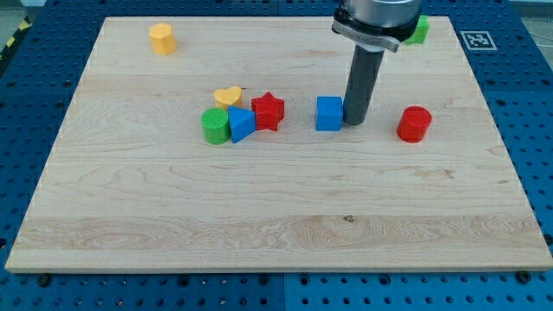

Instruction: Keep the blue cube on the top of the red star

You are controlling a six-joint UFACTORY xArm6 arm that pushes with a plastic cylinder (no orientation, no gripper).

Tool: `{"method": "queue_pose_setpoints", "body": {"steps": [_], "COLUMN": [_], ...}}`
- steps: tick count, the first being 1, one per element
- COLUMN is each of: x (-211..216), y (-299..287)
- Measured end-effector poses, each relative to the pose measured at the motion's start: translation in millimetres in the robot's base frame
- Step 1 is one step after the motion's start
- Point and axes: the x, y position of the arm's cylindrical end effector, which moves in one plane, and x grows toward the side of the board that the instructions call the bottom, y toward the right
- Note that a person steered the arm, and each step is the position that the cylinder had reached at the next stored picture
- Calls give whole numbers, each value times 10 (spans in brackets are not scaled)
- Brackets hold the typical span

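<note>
The blue cube (328, 113) lies near the middle of the wooden board (276, 225). The red star (269, 111) lies to its left, with a gap between them. My tip (355, 121) stands right against the cube's right side, touching it or nearly so. The rod rises from there to the arm's head at the view's top.
A blue triangular block (241, 125), a green cylinder (214, 126) and a yellow heart (227, 97) cluster just left of the red star. A red cylinder (415, 123) lies right of my tip. A yellow block (162, 39) lies top left. A green block (419, 30) is partly hidden at the top right.
</note>
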Motion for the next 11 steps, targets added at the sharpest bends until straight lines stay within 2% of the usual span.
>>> {"method": "queue_pose_setpoints", "body": {"steps": [1, 2, 4, 5, 6, 7, 8, 10, 11], "x": [145, 698, -55, -86, -108, -294, -394, -574, -825], "y": [69, 117, -361, -353, 60, -82, -611, -885, -1000]}}
